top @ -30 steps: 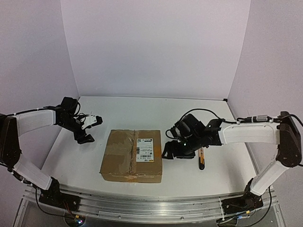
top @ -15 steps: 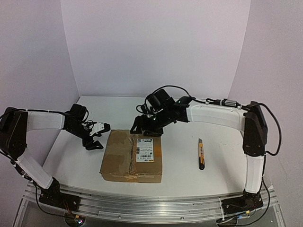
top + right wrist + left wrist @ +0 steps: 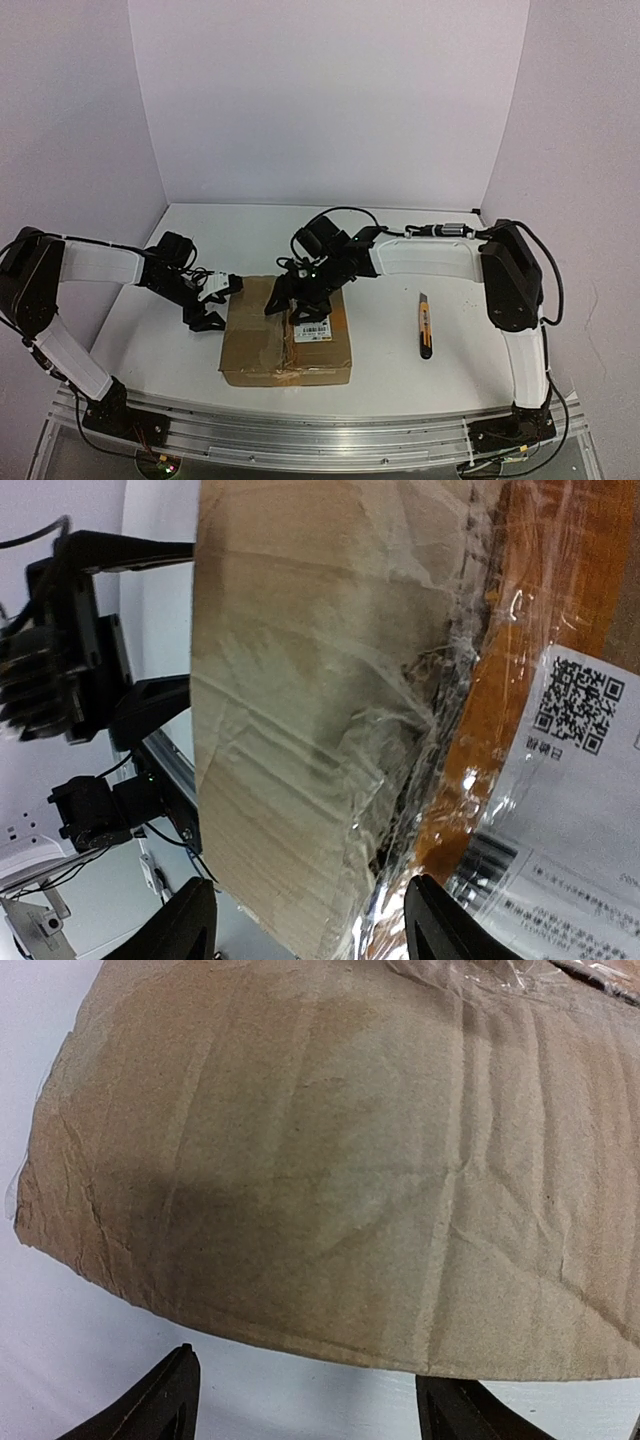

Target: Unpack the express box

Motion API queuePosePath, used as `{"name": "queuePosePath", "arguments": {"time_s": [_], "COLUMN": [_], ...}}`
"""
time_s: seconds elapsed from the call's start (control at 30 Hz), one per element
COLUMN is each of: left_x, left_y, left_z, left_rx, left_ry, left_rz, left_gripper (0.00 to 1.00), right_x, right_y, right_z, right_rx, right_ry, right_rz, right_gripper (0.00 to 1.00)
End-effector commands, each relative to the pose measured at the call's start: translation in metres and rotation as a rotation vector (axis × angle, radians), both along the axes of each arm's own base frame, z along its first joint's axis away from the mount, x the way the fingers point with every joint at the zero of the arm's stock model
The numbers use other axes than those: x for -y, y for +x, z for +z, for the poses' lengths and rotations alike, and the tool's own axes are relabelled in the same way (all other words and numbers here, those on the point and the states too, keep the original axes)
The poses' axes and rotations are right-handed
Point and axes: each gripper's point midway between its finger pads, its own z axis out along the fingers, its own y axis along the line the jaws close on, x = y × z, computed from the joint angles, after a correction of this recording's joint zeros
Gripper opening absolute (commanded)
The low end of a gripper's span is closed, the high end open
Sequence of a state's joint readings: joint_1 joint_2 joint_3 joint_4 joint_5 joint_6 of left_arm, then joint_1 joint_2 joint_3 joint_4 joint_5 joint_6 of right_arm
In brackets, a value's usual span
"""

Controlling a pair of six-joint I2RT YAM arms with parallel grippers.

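Slightly askew express box (image 3: pixel 258 338), label (image 3: pixel 313 328) upward

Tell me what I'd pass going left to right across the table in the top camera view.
First the left claw, then the box, then the knife.

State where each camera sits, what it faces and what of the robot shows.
Top: above and behind, looking down at the box, knife and both arms.
Left wrist: on the left claw, facing the box close up; two fingertips show.
Right wrist: on the right claw, over the taped box top; fingertips show.
All share the box.
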State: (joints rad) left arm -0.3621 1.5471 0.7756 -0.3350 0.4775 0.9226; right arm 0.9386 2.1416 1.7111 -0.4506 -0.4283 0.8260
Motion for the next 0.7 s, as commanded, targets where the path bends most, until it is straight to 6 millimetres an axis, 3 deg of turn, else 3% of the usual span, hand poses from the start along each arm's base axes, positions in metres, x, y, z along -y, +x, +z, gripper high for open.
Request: {"name": "queuePosePath", "arguments": {"time_s": [0.0,0.2,0.4,0.5,0.67], "left_x": [0.011,0.016,0.028,0.03,0.031], "left_y": [0.002,0.0,0.002,0.004,0.011], "left_z": [0.007,0.006,0.004,0.005,0.007], "left_rx": [0.02,0.015,0.025,0.033,0.037], "left_ry": [-0.057,-0.076,-0.105,-0.113,-0.112], "left_rz": [-0.013,-0.022,-0.037,-0.035,-0.005], "left_gripper": [0.75,0.75,0.75,0.75,0.75], "right_x": [-0.008,0.001,-0.025,-0.032,-0.04], "right_y": [0.001,0.008,0.001,0.004,0.012], "right_z": [-0.026,-0.046,-0.058,-0.046,-0.003], "right_rx": [-0.042,-0.031,-0.123,-0.113,-0.104], "right_ry": [-0.021,-0.071,0.066,0.149,0.295], "right_rz": [-0.001,-0.026,0.057,0.064,0.046], "right_gripper": [0.65,0.68,0.7,0.68,0.42]}}
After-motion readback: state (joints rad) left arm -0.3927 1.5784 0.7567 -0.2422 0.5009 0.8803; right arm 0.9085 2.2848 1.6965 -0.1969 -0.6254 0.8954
